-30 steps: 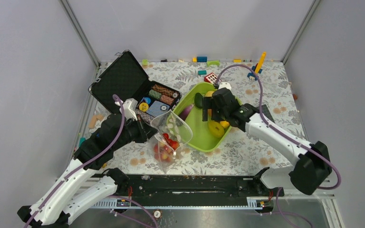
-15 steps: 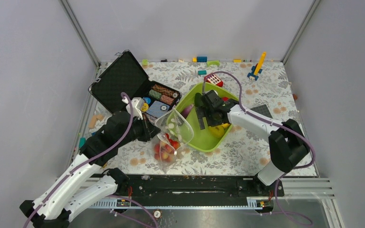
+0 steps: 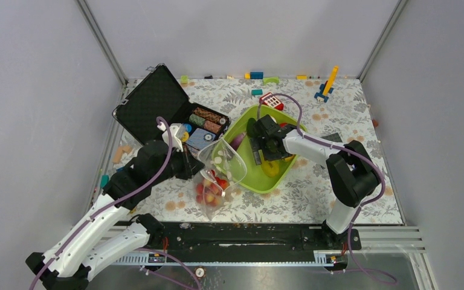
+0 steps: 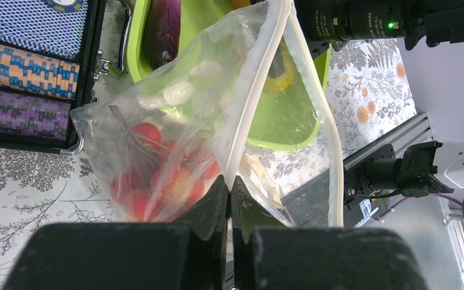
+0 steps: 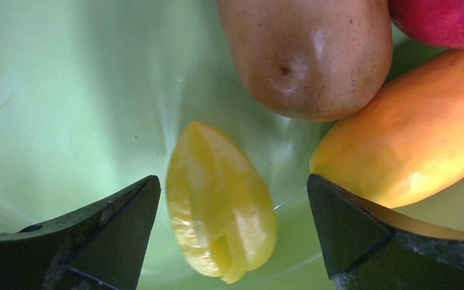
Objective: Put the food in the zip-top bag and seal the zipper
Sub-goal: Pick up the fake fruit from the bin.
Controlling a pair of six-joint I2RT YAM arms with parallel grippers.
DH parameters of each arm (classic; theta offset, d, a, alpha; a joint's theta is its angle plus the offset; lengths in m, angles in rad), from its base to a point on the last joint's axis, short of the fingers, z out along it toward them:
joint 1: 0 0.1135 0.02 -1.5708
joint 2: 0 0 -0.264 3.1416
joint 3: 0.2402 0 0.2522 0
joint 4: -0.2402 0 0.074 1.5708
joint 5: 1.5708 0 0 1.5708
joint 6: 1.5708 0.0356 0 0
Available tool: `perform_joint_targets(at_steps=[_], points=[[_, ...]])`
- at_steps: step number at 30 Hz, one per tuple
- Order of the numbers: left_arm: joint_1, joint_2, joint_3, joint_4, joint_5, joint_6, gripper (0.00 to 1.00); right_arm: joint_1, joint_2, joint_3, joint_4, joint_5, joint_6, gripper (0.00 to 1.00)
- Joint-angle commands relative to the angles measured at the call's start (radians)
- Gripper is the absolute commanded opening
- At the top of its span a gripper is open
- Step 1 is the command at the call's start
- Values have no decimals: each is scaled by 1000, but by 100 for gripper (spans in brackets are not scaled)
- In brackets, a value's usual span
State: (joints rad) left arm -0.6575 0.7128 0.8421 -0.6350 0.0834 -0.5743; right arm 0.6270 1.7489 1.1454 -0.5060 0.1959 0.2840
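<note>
From above, the zip-top bag (image 3: 220,175) stands by the table's near edge, its mouth beside the lime-green tray (image 3: 251,178), with little room between them.

Left wrist: the left gripper (image 4: 229,184) pinches the zipper (image 4: 252,84), and the mouth gapes.

Right wrist: the right gripper (image 5: 231,193), fingers spread, straddles the yellow food (image 5: 220,226). It should close centred, clear of the kiwi (image 5: 308,54) and mango (image 5: 399,145).

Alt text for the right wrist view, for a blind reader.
The right arm's dark fingers stand open on either side of a yellow ridged toy fruit lying in a lime-green plastic tray. Beyond it lie a brown toy kiwi, an orange toy mango and a red toy apple.
</note>
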Motion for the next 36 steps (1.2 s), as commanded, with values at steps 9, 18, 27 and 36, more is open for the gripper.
perform_joint_targets(at_steps=[9, 18, 27, 36], points=[[4, 15, 68, -4, 45, 58, 0, -7, 11, 4, 23, -75, 27, 92], [4, 8, 61, -5, 20, 59, 0, -6, 2, -42, 32, -50, 35, 91], [5, -35, 46, 3, -6, 51, 0, -6, -22, -59, 37, -101, 45, 75], [5, -50, 25, 19, 1, 41, 0, -7, -234, -108, 109, -96, 34, 34]])
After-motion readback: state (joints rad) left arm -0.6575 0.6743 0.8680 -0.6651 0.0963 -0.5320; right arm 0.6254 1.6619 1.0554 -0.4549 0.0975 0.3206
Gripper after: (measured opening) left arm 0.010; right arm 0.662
